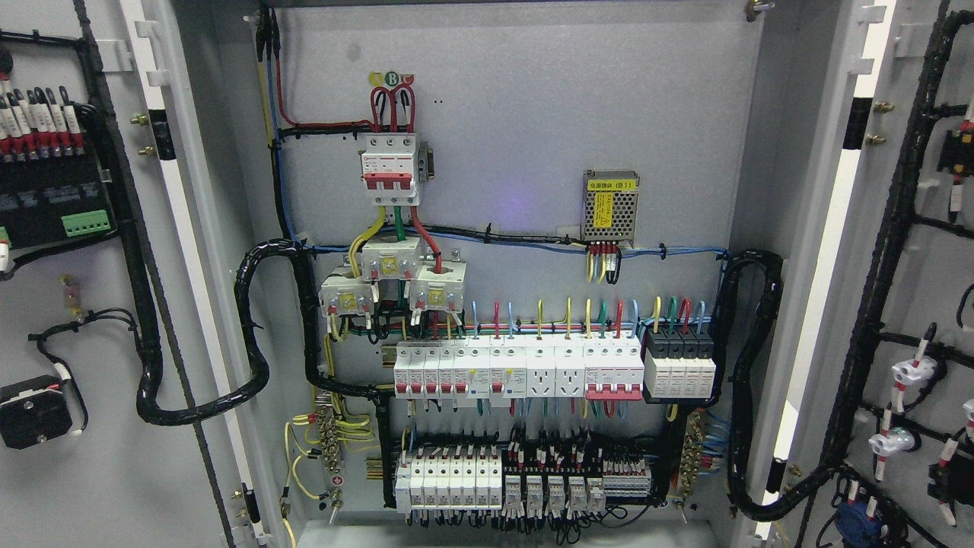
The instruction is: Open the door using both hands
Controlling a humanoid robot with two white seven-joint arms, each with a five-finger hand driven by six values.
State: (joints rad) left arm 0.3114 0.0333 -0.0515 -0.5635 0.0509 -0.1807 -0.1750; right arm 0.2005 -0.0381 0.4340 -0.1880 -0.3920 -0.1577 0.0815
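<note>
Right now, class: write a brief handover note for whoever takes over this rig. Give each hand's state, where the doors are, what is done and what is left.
Hands: neither the left nor the right is in view.
Doors: left door and right door are both swung wide open, their wired inner faces towards the camera.
Cabinet interior fully exposed: main breaker, breaker row, power supply.
Done: opening looks complete.
Left: apparently nothing; check the arms first.
</note>
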